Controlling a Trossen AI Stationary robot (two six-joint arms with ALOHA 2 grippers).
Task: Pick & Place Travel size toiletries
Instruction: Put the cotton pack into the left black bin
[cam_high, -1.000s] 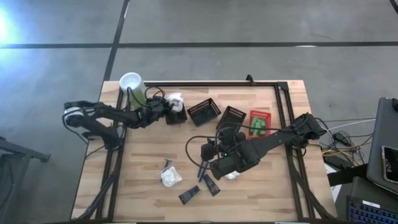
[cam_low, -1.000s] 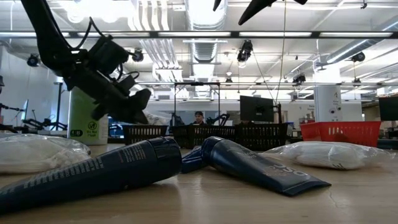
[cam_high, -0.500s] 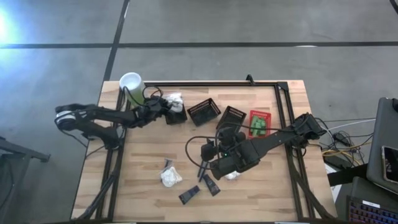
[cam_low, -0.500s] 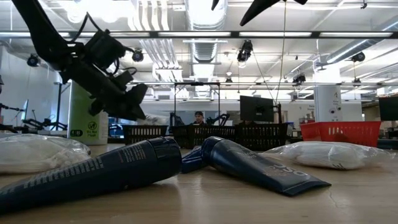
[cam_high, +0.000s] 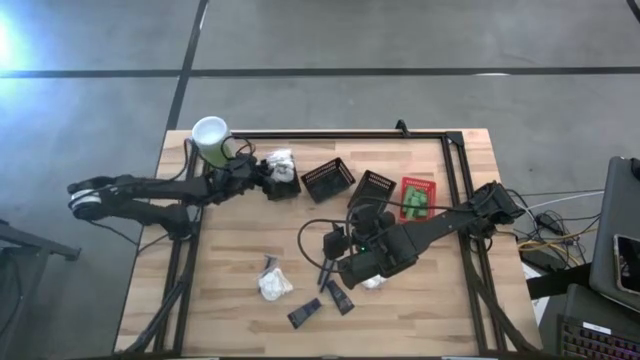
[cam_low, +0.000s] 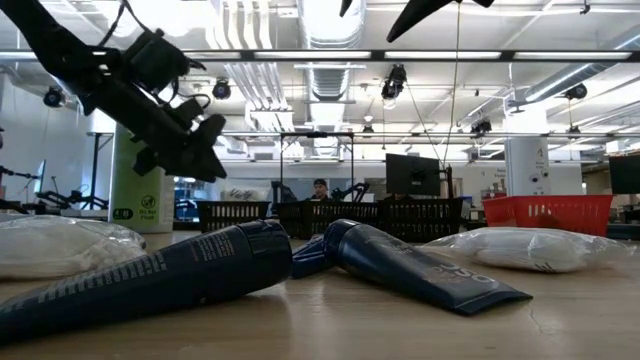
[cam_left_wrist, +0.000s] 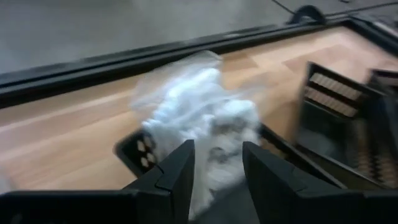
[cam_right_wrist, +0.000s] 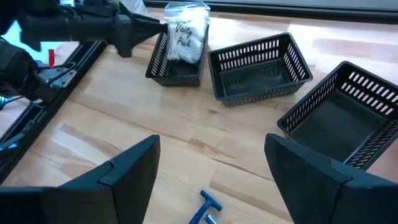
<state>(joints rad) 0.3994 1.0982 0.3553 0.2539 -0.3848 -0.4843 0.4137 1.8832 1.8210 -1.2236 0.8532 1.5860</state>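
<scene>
My left gripper (cam_high: 264, 172) hovers open and empty beside the far-left black basket (cam_right_wrist: 169, 70), which holds white crinkly packets (cam_high: 283, 163); they show just ahead of its fingers in the left wrist view (cam_left_wrist: 199, 112). My right gripper (cam_high: 335, 258) is wide open and empty above the table's middle. A white packet (cam_high: 272, 286) and two dark tubes (cam_high: 305, 313) lie on the table near the front edge. Another white packet (cam_high: 375, 282) lies beside my right gripper. Green tubes (cam_high: 416, 203) lie in the red basket (cam_high: 417, 185).
Two empty black baskets (cam_high: 327, 178) (cam_high: 372, 187) stand between the packet basket and the red one. A pale-green canister with a white lid (cam_high: 212, 138) stands at the far left corner. A blue razor (cam_right_wrist: 208, 205) lies under my right gripper. A black frame (cam_high: 455, 160) runs along the table's edges.
My left gripper has risen and drawn back a little from the packet basket toward the table's left edge, its arm stretching out leftward. The white packets stay in the basket.
</scene>
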